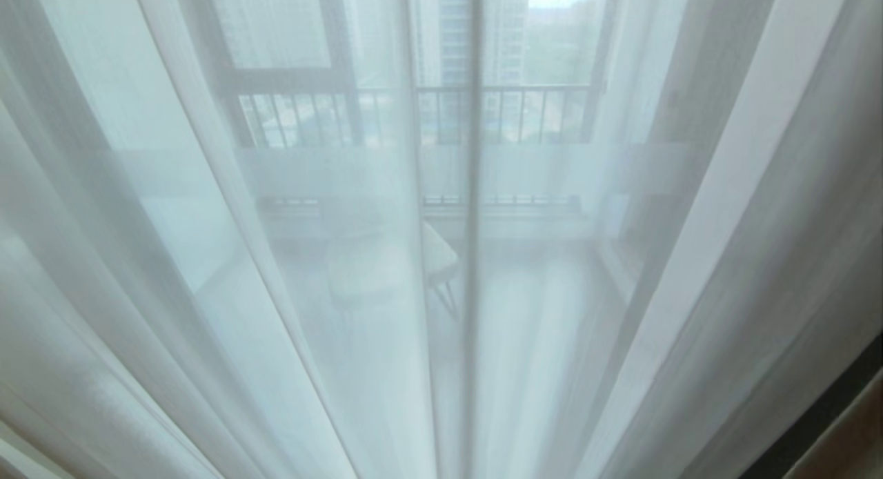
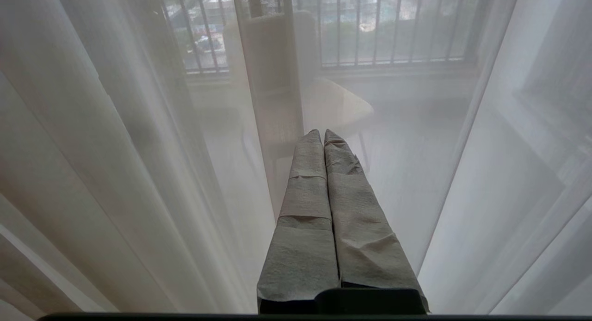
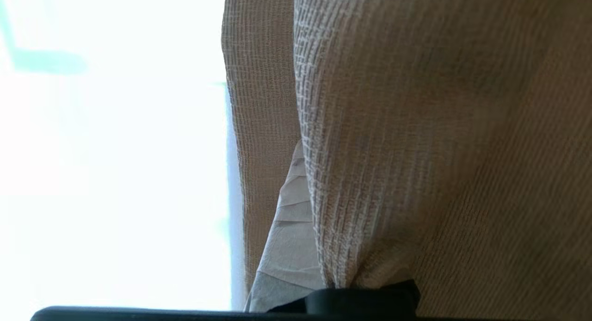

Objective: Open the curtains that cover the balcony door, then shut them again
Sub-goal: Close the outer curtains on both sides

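Note:
Sheer cream-white curtains (image 1: 310,258) hang in long folds across the whole head view. Through them the balcony door shows as a dark upright frame (image 1: 473,189) and a pale frosted band. No arm appears in the head view. My left gripper (image 2: 322,135) is shut and empty, its tape-wrapped fingers pointing at the sheer curtain (image 2: 115,173). In the right wrist view my right gripper (image 3: 306,163) is shut on a fold of the thicker beige woven curtain (image 3: 416,150). One wrapped finger (image 3: 289,219) shows; the fabric hides the other.
Behind the sheer layer stand a pale chair (image 1: 386,265) and a balcony railing (image 1: 503,113) with tall buildings beyond. A dark strip (image 1: 828,403) runs along the head view's lower right corner beside the curtain's edge.

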`<state>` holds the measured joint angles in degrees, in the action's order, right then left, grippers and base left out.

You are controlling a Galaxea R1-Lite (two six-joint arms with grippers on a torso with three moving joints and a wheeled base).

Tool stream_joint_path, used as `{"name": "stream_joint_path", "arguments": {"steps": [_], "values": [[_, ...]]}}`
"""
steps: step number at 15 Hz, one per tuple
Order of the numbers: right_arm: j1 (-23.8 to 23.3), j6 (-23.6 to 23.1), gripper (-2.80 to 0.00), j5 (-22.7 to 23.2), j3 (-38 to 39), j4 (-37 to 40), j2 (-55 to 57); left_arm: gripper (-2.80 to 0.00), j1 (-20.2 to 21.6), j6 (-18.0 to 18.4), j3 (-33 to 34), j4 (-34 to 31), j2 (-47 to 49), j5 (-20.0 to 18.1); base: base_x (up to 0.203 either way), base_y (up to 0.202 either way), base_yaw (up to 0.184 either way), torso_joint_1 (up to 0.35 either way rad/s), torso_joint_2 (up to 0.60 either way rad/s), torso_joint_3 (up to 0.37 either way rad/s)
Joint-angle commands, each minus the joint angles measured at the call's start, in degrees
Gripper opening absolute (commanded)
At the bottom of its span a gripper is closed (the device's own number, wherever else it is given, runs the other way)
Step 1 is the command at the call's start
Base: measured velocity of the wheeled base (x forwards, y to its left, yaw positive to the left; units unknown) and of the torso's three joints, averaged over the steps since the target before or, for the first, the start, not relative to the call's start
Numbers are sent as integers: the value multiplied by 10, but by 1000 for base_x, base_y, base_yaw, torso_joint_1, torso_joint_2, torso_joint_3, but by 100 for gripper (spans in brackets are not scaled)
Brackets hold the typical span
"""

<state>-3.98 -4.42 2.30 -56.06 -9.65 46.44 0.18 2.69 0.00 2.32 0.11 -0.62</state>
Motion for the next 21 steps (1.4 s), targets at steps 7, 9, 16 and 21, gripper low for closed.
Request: {"name": "stream_joint_path", "arguments": {"steps": [7,9,16,21], "values": [[234,-125,-280,-4,-48,-84,157,-280,1,0,0,1,0,0,0,0,0,0,0,0],[264,-141,-280,-6,-54,-118,192,-280,1,0,0,1,-1,0,0,0,0,0,0,0],[397,-158,-280,-88,-90,-166,292,-280,1,0,0,1,0,0,0,0,0,0,0,0],[486,-158,-280,-134,-139,-204,376,-280,0,0,0,1,0,0,0,0,0,0,0,0]]}}
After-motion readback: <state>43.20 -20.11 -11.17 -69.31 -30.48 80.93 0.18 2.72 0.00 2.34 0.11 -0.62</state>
